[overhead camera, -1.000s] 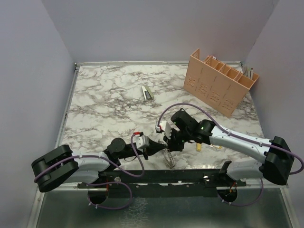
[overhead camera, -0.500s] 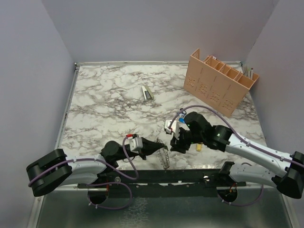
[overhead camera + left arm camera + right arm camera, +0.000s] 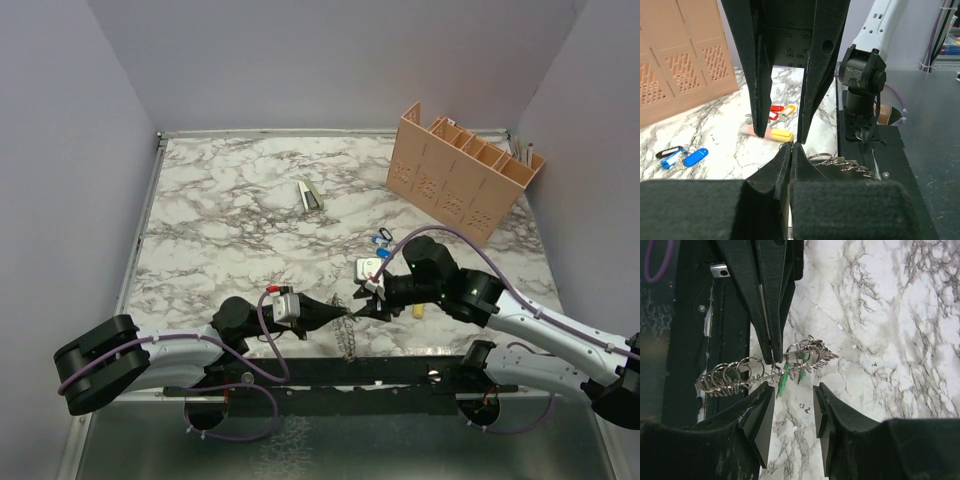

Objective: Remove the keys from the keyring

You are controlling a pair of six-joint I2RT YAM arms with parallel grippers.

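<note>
The keyring (image 3: pixel 740 374) is a long coil of silver wire loops, stretched out over the table's front edge. My left gripper (image 3: pixel 773 354) is shut on a loop near its middle and holds it up. Two green keys (image 3: pixel 783 381) hang from the coil just right of that grip. My right gripper (image 3: pixel 792 402) is open, with its pads on either side below the green keys and not touching them. From above, both grippers (image 3: pixel 343 312) (image 3: pixel 362 305) meet tip to tip at the keyring (image 3: pixel 347 338). Blue-tagged keys (image 3: pixel 381 237) lie loose on the marble.
A tan slotted organizer (image 3: pixel 465 170) stands at the back right. A small grey stapler-like object (image 3: pixel 311 195) lies mid-table. A pink and yellow marker (image 3: pixel 767 134) and a bunch with red and yellow tags (image 3: pixel 777 111) lie near the right arm. The black base rail (image 3: pixel 400 372) runs under the coil.
My right gripper has opened and risen. Blue-tagged keys now show on the table behind it. The left gripper slid slightly toward the front edge, still holding the coil.
</note>
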